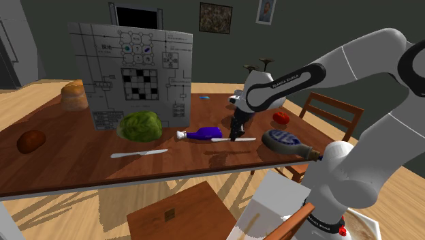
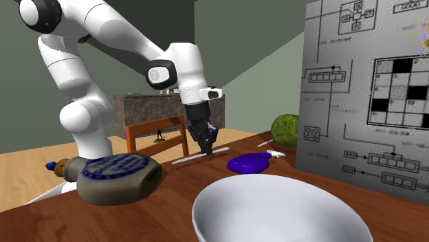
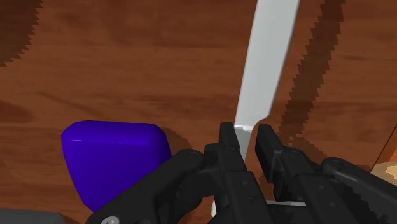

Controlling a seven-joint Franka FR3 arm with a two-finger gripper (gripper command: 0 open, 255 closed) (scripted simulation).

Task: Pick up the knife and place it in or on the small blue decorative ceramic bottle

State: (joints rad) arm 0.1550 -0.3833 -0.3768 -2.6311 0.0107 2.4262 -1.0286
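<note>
A light grey knife [image 1: 238, 140] [image 2: 199, 156] [image 3: 270, 57] is held a little above the brown table, between a purple bottle [image 1: 203, 133] [image 2: 249, 163] [image 3: 114, 159] and a blue-patterned, grey-brown flask-shaped bottle [image 1: 285, 142] [image 2: 117, 177] that lies on its side. My gripper [image 1: 235, 135] [image 2: 206, 148] [image 3: 245, 141] points straight down at the table with its fingers shut on the knife, where the blade narrows towards the handle. The blade runs out beyond the fingertips, parallel to the tabletop. The flask bottle is a short way off, towards the stand.
A second knife [image 1: 139, 154] lies near the table's front edge. A crossword board [image 1: 133, 75], a green lettuce [image 1: 141, 126], a loaf [image 1: 73, 95], a brown lump [image 1: 30, 140] and a red object [image 1: 280, 117] stand around. A white bowl [image 2: 275, 206] and chairs [image 1: 327, 112] are nearby.
</note>
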